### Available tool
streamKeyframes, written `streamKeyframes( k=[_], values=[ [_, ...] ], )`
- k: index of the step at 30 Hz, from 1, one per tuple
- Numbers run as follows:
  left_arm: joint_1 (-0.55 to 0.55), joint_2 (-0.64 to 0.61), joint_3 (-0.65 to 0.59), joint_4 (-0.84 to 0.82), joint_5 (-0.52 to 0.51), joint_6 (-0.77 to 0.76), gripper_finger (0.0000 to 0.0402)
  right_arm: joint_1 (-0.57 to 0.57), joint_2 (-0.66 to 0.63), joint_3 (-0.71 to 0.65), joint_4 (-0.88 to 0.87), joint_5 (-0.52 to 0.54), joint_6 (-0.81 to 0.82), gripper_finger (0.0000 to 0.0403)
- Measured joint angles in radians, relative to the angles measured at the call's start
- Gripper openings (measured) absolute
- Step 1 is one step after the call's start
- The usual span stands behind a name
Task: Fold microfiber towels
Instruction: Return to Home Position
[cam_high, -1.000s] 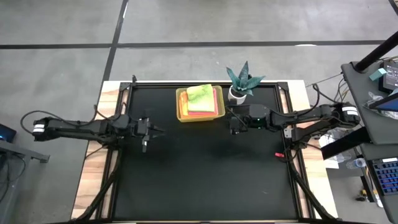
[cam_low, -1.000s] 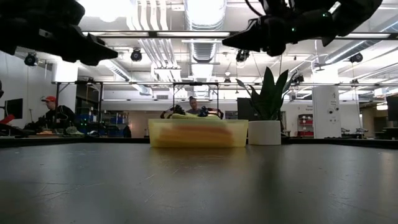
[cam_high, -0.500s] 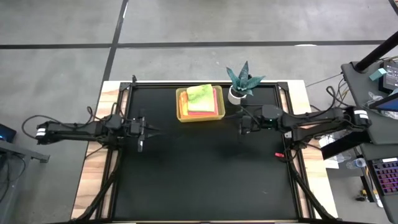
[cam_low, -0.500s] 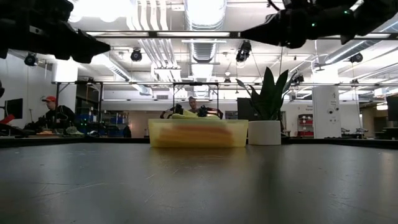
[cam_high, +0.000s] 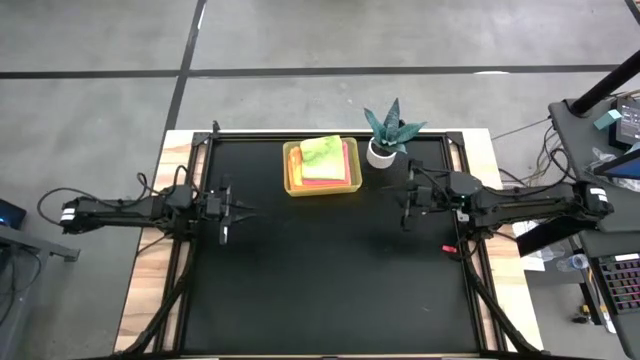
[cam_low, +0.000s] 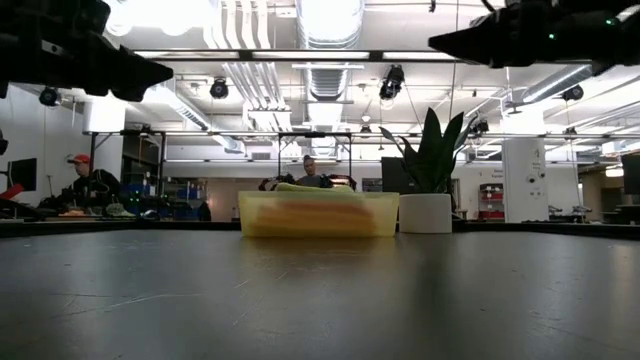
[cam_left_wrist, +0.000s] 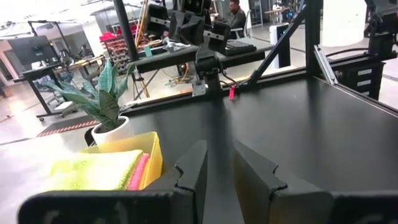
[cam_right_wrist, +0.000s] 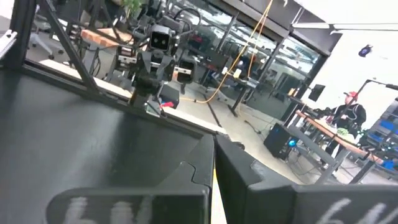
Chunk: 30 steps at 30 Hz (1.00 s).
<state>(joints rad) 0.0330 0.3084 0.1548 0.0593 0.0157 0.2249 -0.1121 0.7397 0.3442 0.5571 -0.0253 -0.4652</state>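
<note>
The microfiber towels (cam_high: 325, 162) lie stacked in a yellow tray (cam_high: 290, 172) at the table's far middle. A lime green one (cam_left_wrist: 93, 169) is on top, and a pink edge (cam_left_wrist: 138, 172) shows under it. My left gripper (cam_high: 248, 209) hovers level over the table's left part, pointing toward the right; its fingers stand slightly open with nothing between them (cam_left_wrist: 219, 167). My right gripper (cam_high: 405, 197) hovers level over the table's right part, pointing left, shut and empty (cam_right_wrist: 214, 163). Both are well above the table in the low view.
A small spiky plant in a white pot (cam_high: 384, 138) stands just right of the tray. A small red piece (cam_high: 449, 248) sits at the table's right rim. The black tabletop (cam_high: 320, 270) lies bare between and in front of the arms. People sit in the room beyond (cam_low: 88, 180).
My right gripper has drawn back toward the table's right edge, away from the tray and the plant, staying shut and about level. The towels and the tray have not moved.
</note>
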Motion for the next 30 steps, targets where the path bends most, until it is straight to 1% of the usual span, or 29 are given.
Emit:
streamKeyframes(
  k=[8, 14, 18, 30],
  values=[
    [0.000, -0.088, -0.035, -0.001, 0.001, 0.001, 0.0058, -0.032, -0.159, -0.100, -0.006, 0.022, 0.055, 0.0009],
    [0.000, -0.157, -0.048, -0.038, 0.001, 0.017, 0.0058, -0.044, -0.254, -0.155, -0.081, 0.036, 0.122, 0.0009],
    [0.000, -0.194, -0.048, -0.071, 0.001, 0.017, 0.0058, -0.044, -0.296, -0.182, -0.138, 0.036, 0.168, 0.0009],
    [0.000, -0.254, -0.048, -0.133, 0.001, -0.002, 0.0058, -0.044, -0.359, -0.236, -0.150, 0.053, 0.204, 0.0009]
  ],
)
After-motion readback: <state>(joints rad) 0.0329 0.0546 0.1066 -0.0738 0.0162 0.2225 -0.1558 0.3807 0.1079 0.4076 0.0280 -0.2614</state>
